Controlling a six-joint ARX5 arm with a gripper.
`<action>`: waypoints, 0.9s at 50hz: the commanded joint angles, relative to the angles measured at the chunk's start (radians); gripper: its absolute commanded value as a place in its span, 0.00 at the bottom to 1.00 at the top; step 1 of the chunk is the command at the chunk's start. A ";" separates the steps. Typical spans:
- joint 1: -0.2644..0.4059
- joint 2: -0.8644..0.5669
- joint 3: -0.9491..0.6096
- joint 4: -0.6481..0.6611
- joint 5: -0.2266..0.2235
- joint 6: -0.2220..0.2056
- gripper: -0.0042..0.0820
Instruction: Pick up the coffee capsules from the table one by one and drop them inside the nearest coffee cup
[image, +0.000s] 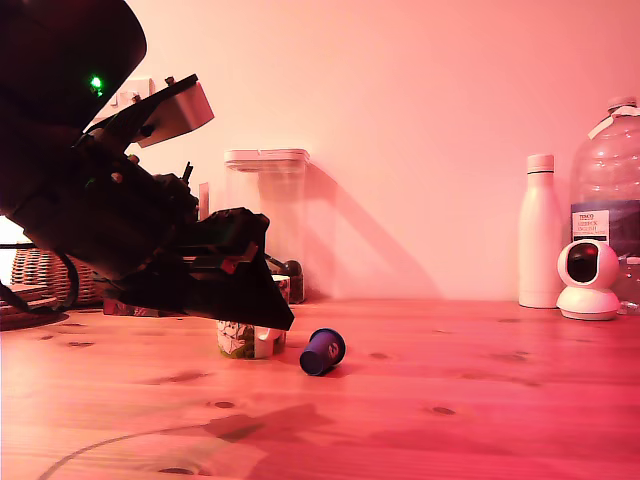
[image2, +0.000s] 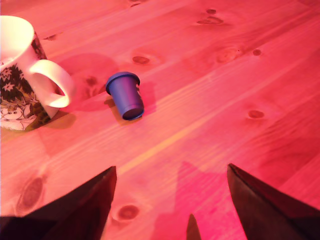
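- Starting at the exterior view's left: a wicker basket (image: 45, 272) sits at the back of the table (image: 450, 400), partly hidden behind the dark arm (image: 90, 200), which shows a small green light near its top.
- Pincer (image: 262, 300) hangs low over the table, in front of the coffee cup (image: 248, 340); in this view it covers the cup's upper part.
- Wrist view: two dark fingers (image2: 85, 205) stand well apart with bare wood between them; the pincer (image2: 172, 200) is spread and holds nothing.
- Cup stands upright on the table. Wrist view shows its white handle and printed green, white and yellow pattern (image2: 22, 80).
- A clear lidded container (image: 268, 215) stands behind the cup, against the wall.
- Coffee capsule (image: 322, 351), dark blue, lies on its side on the table, just beside the cup on the exterior view's right. It does not touch the cup; a narrow strip of wood shows between them.
- Wrist view: capsule (image2: 125, 95) lies near the cup's handle, flat rim end pointing away from the fingers, narrow end toward them. It is ahead of the fingers, not between them.
- Table surface is wood with visible grain and dark knots, under reddish light.
- Far right in the exterior view, at the back: a white bottle (image: 540, 232), a large clear plastic water bottle (image: 608, 190) and a small white round camera (image: 588, 280), all well apart from the capsule.
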 joint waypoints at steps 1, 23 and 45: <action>0.011 -0.007 -0.009 0.021 -0.005 -0.004 0.75; 0.010 0.005 -0.011 0.123 -0.005 -0.069 0.75; -0.012 0.213 -0.011 0.414 -0.039 -0.171 0.75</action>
